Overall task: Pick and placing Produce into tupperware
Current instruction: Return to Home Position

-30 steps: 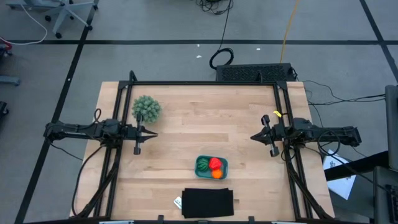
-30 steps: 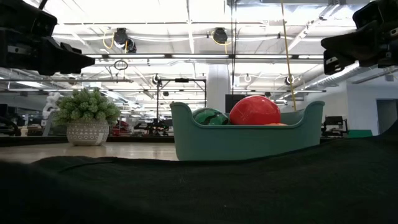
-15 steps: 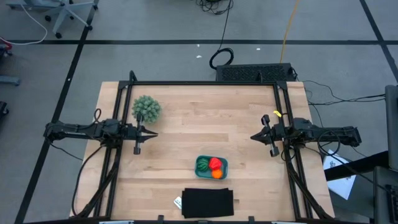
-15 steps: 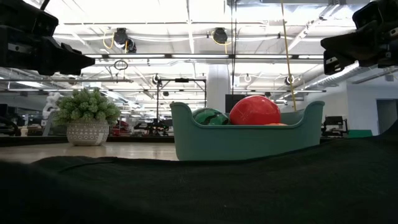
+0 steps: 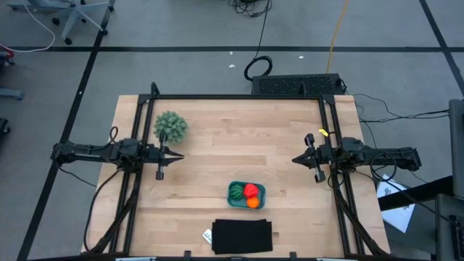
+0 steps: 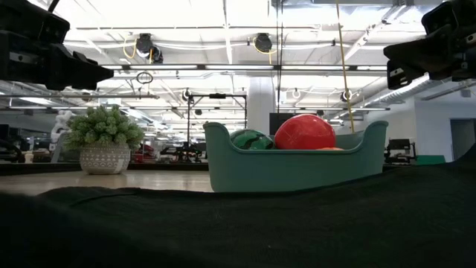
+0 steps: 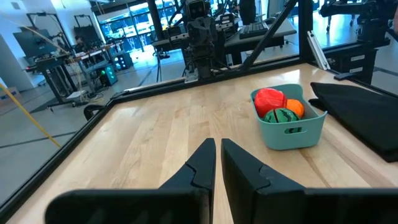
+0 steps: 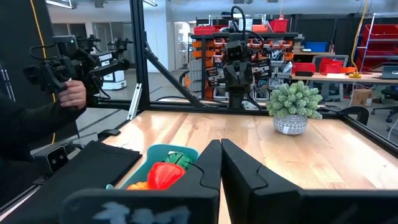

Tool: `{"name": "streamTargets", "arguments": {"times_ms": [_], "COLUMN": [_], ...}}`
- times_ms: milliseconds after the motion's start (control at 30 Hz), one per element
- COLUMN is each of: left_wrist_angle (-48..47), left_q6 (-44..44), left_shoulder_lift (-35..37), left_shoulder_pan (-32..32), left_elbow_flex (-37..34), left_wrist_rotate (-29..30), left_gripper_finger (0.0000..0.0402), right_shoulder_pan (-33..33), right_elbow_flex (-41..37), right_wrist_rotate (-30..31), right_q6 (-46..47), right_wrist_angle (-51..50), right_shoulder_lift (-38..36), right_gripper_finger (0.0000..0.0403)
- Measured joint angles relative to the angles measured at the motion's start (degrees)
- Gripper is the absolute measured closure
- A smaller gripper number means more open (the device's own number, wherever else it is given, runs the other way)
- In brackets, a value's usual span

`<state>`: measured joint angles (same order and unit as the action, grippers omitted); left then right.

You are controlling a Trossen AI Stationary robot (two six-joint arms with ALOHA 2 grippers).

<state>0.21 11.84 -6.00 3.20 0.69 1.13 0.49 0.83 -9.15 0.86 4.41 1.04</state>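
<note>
— Where is your left pincer [image 5: 177, 156]?
— At the desk's [image 5: 239, 138] nine o'clock side, fingers narrow, holding nothing; the plant [image 5: 171, 126] stands at its twelve.
— And the Produce?
— In the tupperware [image 6: 297, 173] toward six o'clock: watermelon [image 5: 237, 191], red one [image 5: 251, 190], orange one [image 5: 253, 203].
— Your right pincer [image 5: 295, 160]?
— At three o'clock, narrow too, holding nothing.

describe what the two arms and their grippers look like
Both arms are slim, dark and jointed, with thin black cables running along them. The left gripper and right gripper each end in two matte black, wedge-shaped fingers tapering to narrow tips.
</note>
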Motion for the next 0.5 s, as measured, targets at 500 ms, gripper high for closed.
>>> {"name": "streamTargets", "arguments": {"times_ms": [500], "left_wrist_angle": [0.02], "left_q6": [0.96], "left_shoulder_lift": [0.0], "left_shoulder_pan": [0.0], "left_elbow_flex": [-0.02], "left_wrist_rotate": [0.04], "left_gripper_finger": [0.0371], "right_shoulder_pan": [0.0], "right_elbow_flex": [-0.01], "right_wrist_rotate": [0.05], "right_q6": [-0.04], "right_wrist_angle": [0.03], "right_shoulder_lift": [0.0], "right_gripper_finger": [0.0403]}}
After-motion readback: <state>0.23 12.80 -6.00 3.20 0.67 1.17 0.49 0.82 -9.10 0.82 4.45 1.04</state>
